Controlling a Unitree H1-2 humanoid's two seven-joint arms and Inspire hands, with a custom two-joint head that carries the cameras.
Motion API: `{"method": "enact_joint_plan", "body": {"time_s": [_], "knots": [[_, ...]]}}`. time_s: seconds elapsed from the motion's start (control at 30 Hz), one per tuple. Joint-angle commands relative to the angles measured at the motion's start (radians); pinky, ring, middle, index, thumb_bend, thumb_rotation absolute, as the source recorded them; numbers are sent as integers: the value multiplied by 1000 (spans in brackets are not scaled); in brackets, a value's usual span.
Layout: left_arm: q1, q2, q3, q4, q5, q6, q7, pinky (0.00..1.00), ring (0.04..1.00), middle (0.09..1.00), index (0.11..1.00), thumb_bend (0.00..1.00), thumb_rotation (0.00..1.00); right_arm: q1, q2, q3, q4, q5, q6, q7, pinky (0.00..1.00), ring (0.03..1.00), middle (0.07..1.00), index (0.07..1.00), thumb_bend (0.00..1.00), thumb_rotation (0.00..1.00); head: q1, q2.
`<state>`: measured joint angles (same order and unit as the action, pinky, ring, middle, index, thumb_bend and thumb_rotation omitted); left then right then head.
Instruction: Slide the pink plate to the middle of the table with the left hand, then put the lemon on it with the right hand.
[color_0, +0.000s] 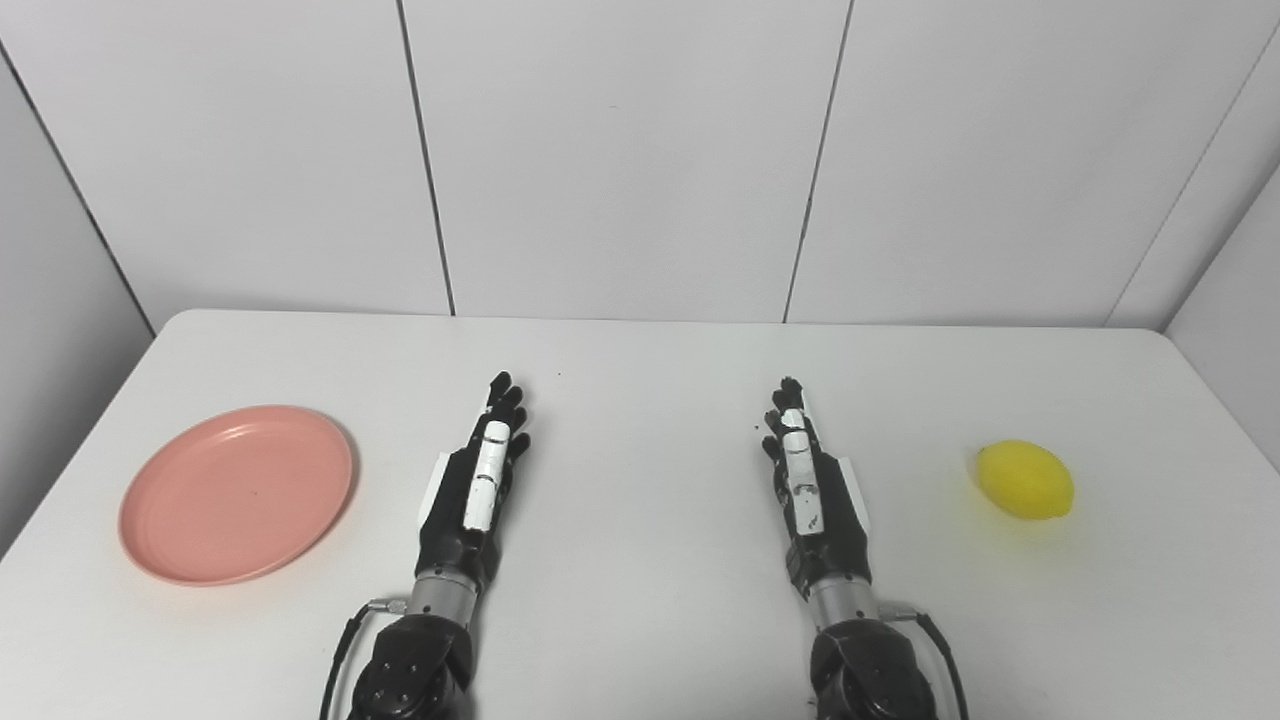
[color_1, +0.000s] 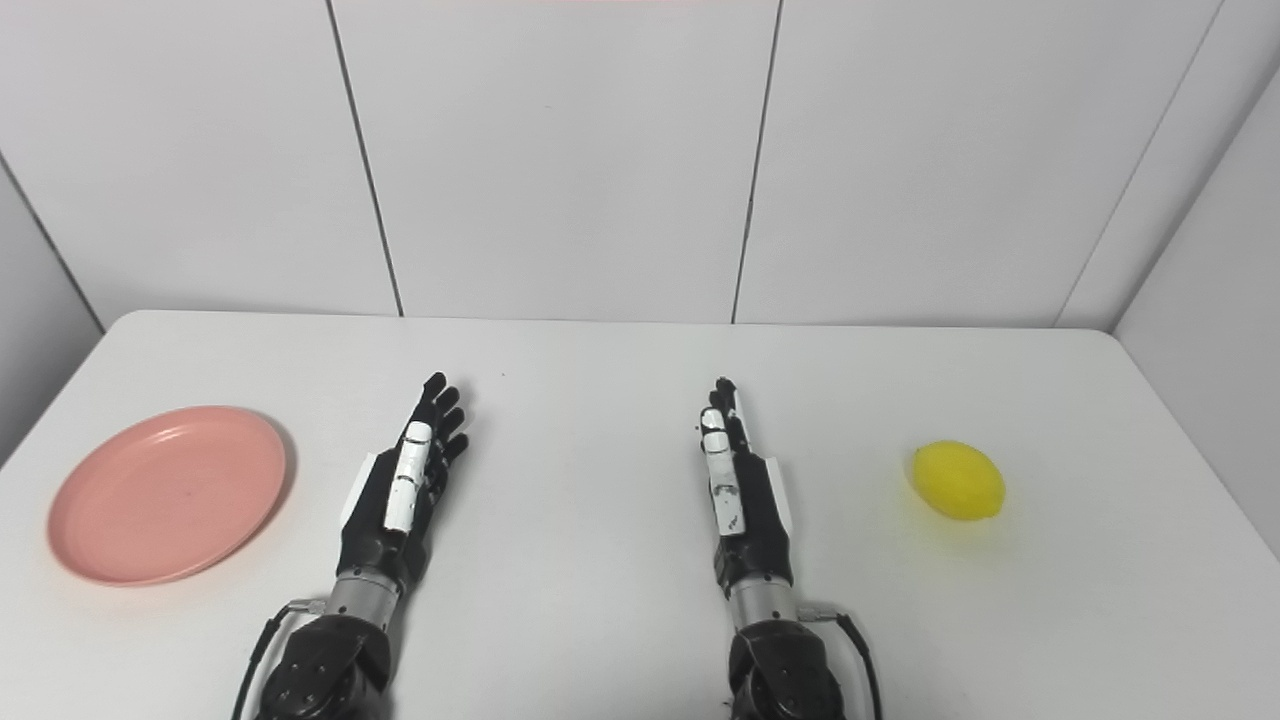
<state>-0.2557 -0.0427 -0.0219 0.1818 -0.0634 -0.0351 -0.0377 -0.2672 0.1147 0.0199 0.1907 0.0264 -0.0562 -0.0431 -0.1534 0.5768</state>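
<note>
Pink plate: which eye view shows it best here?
The left eye view, slightly: the pink plate sits further in from the picture's left edge there, whole and unblocked, empty, apart from the left hand. The right eye view shows it whole too, only closer to the edge.

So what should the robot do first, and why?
Probably reach the left hand sideways to the pink plate. The plate sits at the table's left side, nothing on it, and both hands are open. The lemon waits beside the right hand.
</note>
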Motion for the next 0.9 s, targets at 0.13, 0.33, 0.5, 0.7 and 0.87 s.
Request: {"method": "enact_joint_plan", "body": {"time_s": [0.13, 0.33, 0.5, 0.7, 0.87], "knots": [[-14, 2, 4, 4, 3, -47, 4, 1000, 992, 998, 997, 511, 1000, -18, 9, 9, -33, 0, -43, 6, 1000, 1000, 1000, 1000, 656, 1000, 12, 1], [-8, -2, -7, 0, 21, -43, 11, 998, 986, 994, 992, 492, 1000, -7, 2, 8, -50, 9, -32, 15, 1000, 1000, 1000, 1000, 649, 1000, 70, -11], [4, -11, -32, -5, 39, -43, 5, 998, 985, 996, 996, 504, 1000, 13, -24, 5, -76, 19, -7, 35, 1000, 1000, 1000, 1000, 681, 1000, 185, -44], [12, -47, -62, -5, 44, -48, 8, 1000, 1000, 1000, 1000, 485, 1000, 34, -66, -4, -92, 42, -1, 60, 1000, 1000, 1000, 1000, 735, 1000, 332, -89], [-3, -74, -58, -3, 56, -60, 35, 1000, 990, 1000, 1000, 490, 1000, 31, -88, -23, -57, 63, -49, 63, 1000, 1000, 1000, 1000, 709, 1000, 426, -129]]}}
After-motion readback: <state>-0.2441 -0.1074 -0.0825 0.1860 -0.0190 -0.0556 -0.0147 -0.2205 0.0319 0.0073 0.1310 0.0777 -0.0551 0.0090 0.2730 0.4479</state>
